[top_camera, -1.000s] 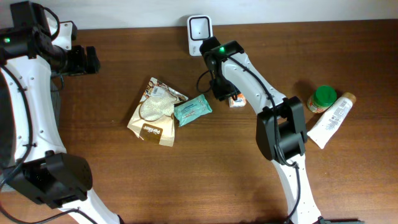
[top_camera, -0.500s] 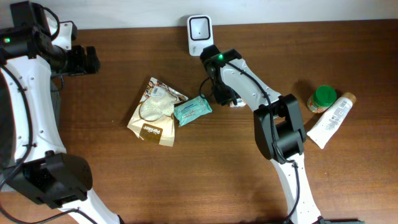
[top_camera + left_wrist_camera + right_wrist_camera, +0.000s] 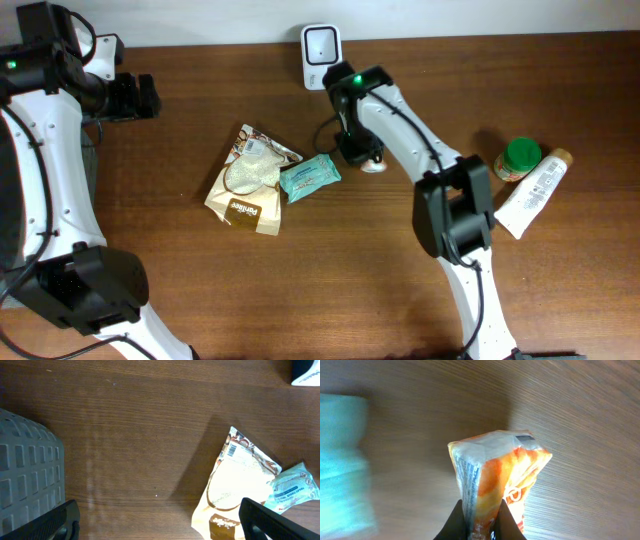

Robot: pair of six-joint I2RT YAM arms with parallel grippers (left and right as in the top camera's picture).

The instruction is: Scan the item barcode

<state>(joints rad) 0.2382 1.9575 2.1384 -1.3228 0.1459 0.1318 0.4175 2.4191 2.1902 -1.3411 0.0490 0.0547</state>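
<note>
A small orange and white packet (image 3: pixel 497 475) stands pinched between the two dark fingertips of my right gripper (image 3: pixel 480 521), which is shut on it just above the wooden table. Fine stripes run down its narrow left side. From overhead only a pale corner of the packet (image 3: pixel 373 167) shows under the right gripper (image 3: pixel 358 152). The white scanner (image 3: pixel 320 45) stands at the table's back edge, a little behind and left of that gripper. My left gripper (image 3: pixel 135 97) hangs far off at the back left, open and empty, its fingers (image 3: pixel 265 520) wide apart.
A tan snack bag (image 3: pixel 250 180) and a teal packet (image 3: pixel 310 177) lie left of the right gripper. A green-lidded jar (image 3: pixel 520 158) and a white tube (image 3: pixel 532 195) lie at the right. A grey basket (image 3: pixel 25 475) sits below the left gripper.
The right gripper has closed onto the orange packet and shifted slightly over it. The left arm has not moved.
</note>
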